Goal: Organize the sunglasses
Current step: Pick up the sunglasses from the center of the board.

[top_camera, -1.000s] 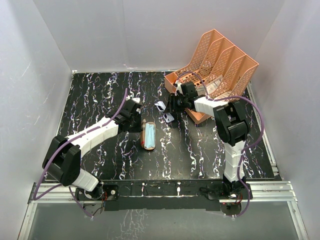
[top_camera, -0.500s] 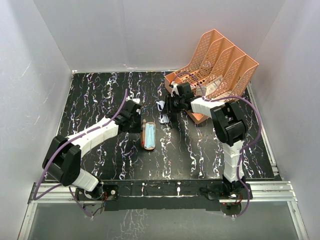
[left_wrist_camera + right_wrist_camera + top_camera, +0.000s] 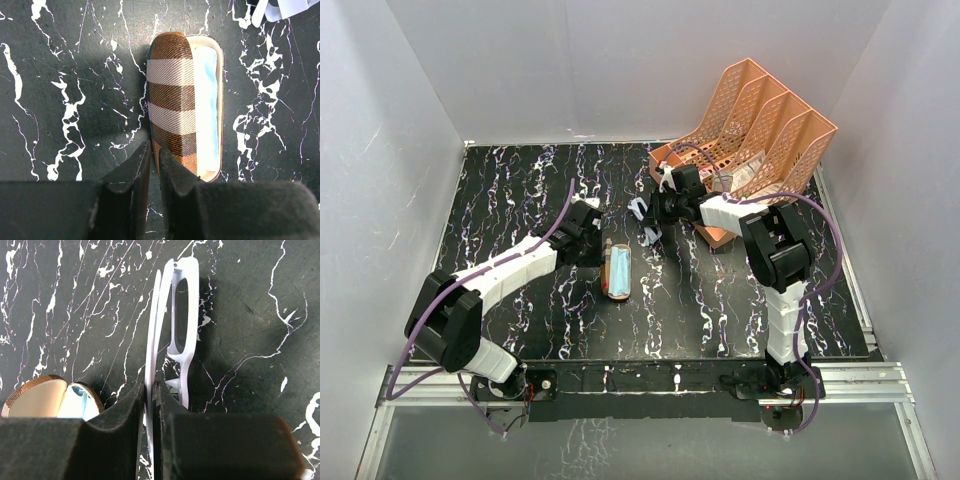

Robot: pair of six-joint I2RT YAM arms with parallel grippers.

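Note:
The sunglasses (image 3: 642, 218), with a thin white frame, hang beside the right gripper (image 3: 656, 212) in the middle of the black marbled table. In the right wrist view the gripper (image 3: 150, 390) is shut on a folded temple arm, and the frame (image 3: 183, 330) sticks out beyond the fingers. The brown plaid case (image 3: 617, 270) lies open with a light blue cloth (image 3: 207, 100) inside. My left gripper (image 3: 154, 152) is shut beside the case's lid (image 3: 172, 100) and holds nothing. The sunglasses show at the top right corner of the left wrist view (image 3: 287, 7).
An orange slotted file rack (image 3: 760, 125) stands at the back right, just behind the right arm. White walls close in the table on three sides. The open case also shows at the lower left of the right wrist view (image 3: 50, 400).
The right gripper has moved a little left with the sunglasses and turned them more on edge. The left arm and the case have not moved.

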